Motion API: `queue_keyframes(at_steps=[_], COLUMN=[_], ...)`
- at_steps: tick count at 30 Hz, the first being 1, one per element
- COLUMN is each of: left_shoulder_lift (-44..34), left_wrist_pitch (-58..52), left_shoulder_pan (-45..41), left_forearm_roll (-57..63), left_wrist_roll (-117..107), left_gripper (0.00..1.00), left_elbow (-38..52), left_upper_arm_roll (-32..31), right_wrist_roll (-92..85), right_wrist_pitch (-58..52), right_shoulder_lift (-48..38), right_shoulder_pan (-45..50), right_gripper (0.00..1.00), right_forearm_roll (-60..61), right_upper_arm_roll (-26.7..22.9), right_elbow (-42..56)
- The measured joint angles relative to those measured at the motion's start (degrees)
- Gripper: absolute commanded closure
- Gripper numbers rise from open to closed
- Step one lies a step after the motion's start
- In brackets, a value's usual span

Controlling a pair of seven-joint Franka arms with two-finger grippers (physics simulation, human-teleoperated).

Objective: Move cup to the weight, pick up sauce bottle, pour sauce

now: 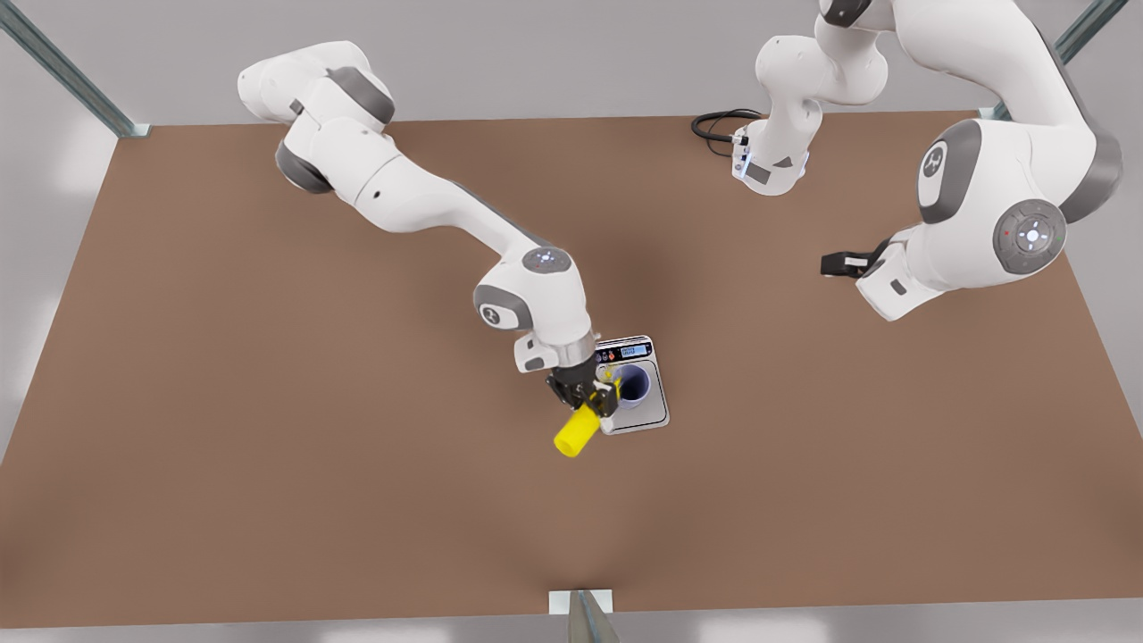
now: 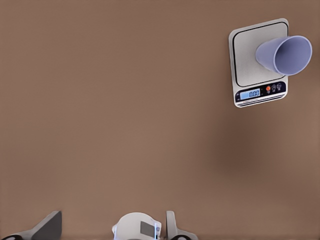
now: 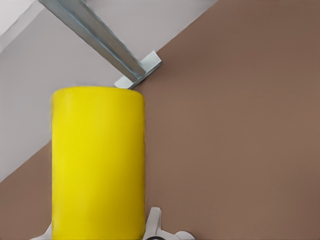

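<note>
From my station I see the right claw [image 1: 588, 398] near the middle of the table [image 1: 268, 464], clamped on the sauce bottle [image 1: 578, 430], which is tipped over with its nozzle at the cup's [image 1: 633, 384] rim. The cup stands on the weight [image 1: 645, 420], whose display end faces the far edge. Farther back, toward the far right corner, the left claw [image 1: 833, 264] waits high above the table; I cannot tell how its fingers stand.
</note>
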Motion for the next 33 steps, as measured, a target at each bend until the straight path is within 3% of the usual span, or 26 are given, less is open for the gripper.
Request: queue_keyframes(at_steps=[7,13,16,19,27,33], left_shoulder_lift=[-0.02,-0.27,-0.19,-0.28,-0.37,-0.28], left_wrist_pitch=[-0.01,-0.01,-0.01,-0.09,-0.45,-0.78], left_shoulder_pan=[-0.08,-0.02,-0.07,0.01,-0.06,-0.01], left_forearm_roll=[0.0,0.09,0.11,0.12,0.18,0.33], left_wrist_roll=[-0.44,-0.64,-0.62,-0.62,-0.62,-0.62], left_gripper=[0.0,0.0,0.0,0.0,0.0,0.0], left_elbow=[0.09,0.26,0.26,0.26,0.09,0.09], left_upper_arm_roll=[-0.09,-0.09,-0.09,-0.09,0.0,0.0], right_wrist_roll=[-0.51,-0.53,-0.27,-0.39,-0.51,-6.25], right_wrist_pitch=[-0.23,0.09,0.36,1.92,2.43,-0.99], right_shoulder_lift=[5.3,4.9,0.95,-2.52,-15.51,-18.48], right_shoulder_pan=[2.86,2.67,0.47,-1.72,-8.37,-10.73], right_gripper=[0.79,0.79,0.79,0.79,0.79,0.79], right_forearm_roll=[-4.43,-4.44,-3.73,2.35,40.21,62.82], right_upper_arm_roll=[-0.14,0.02,0.01,0.0,-0.07,-0.39], right_elbow=[5.61,5.44,0.41,-2.8,-16.49,-22.43])
